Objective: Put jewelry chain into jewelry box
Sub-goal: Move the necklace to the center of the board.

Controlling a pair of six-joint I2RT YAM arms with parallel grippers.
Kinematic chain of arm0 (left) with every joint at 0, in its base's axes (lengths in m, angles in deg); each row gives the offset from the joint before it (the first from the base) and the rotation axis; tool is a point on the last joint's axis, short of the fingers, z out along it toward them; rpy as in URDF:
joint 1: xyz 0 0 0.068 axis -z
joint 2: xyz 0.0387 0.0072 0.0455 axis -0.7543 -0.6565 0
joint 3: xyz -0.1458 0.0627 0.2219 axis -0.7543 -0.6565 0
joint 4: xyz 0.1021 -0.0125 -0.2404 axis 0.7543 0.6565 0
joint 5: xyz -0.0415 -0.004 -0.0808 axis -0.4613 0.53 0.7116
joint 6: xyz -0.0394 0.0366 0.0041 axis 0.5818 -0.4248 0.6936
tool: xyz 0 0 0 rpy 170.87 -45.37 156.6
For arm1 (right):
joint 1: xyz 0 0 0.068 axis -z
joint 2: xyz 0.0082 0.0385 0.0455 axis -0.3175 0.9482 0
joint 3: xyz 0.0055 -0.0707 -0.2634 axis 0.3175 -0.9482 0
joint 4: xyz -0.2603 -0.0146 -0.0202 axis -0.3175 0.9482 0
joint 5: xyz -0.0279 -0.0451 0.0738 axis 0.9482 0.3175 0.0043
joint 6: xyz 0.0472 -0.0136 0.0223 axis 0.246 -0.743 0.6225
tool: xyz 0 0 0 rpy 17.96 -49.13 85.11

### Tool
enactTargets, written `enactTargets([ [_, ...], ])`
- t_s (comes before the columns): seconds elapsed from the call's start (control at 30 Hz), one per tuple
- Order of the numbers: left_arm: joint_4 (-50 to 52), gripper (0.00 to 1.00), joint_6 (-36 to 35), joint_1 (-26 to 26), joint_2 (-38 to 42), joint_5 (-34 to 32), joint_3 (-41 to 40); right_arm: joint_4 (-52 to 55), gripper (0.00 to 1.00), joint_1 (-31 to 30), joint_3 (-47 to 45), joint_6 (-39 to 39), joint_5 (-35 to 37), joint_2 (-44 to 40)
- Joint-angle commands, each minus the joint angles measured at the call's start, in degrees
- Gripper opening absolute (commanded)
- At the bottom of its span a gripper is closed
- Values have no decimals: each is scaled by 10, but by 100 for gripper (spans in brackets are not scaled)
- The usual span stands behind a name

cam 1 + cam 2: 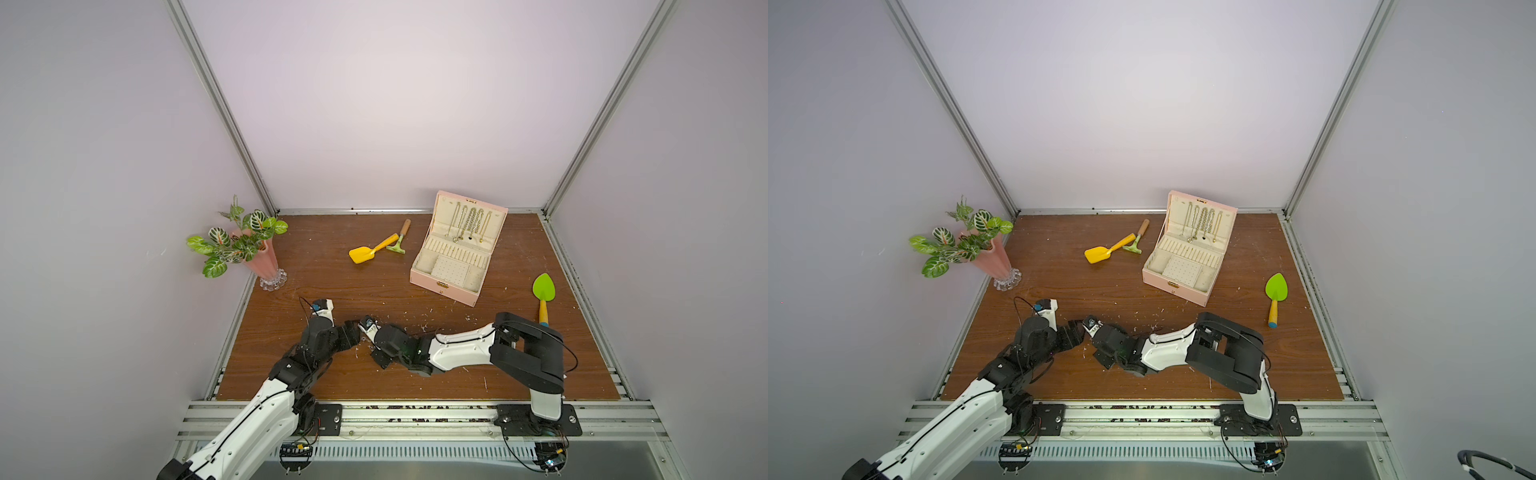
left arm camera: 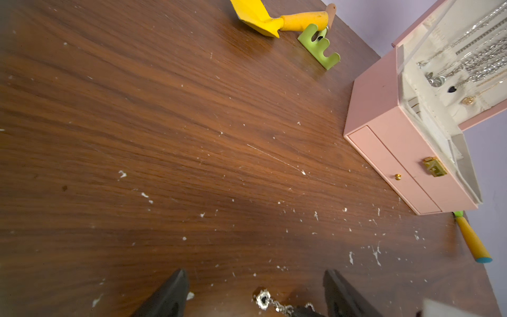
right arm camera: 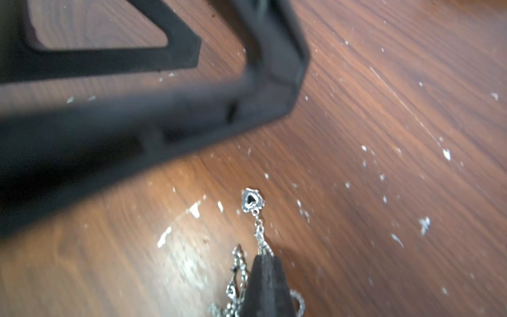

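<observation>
— Where's the chain?
— Pinched in the right gripper, near the front of the worktop. The jaws are pressed together on it, and a little heart pendant pokes out past the tips.
— Lifted or lying flat?
— Can't tell from here.
— And the left gripper?
— Jaws spread wide, holding nothing, with the pendant between them. The two grippers sit nearly nose to nose.
— The box?
— Open, lid upright, farther back on the right, well apart from both grippers. Several necklaces hang inside the lid.
— Anything else?
— A yellow scoop and a green rake lie against each other left of the box. A green trowel lies on its right, and a plant stands in the far left corner.
</observation>
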Motion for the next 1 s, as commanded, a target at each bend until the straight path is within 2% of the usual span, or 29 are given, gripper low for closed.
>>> enactTargets([
  [0.0,-22,77,28,5,-5,48,15,-54,0,1,-27,33,-7,-42],
  [0.23,-83,61,40,5,-48,130,8,-85,0,4,-68,58,-2,-80],
  [0.43,-132,55,25,6,-89,196,7,-59,0,8,-113,89,7,-128],
  [0.63,-141,53,6,10,-126,257,21,17,0,9,-143,130,16,-181],
  [0.8,-140,53,-15,24,-138,256,29,91,0,10,-197,177,20,-246],
  [0.97,-143,53,-32,33,-153,259,40,173,0,10,-209,198,11,-278],
])
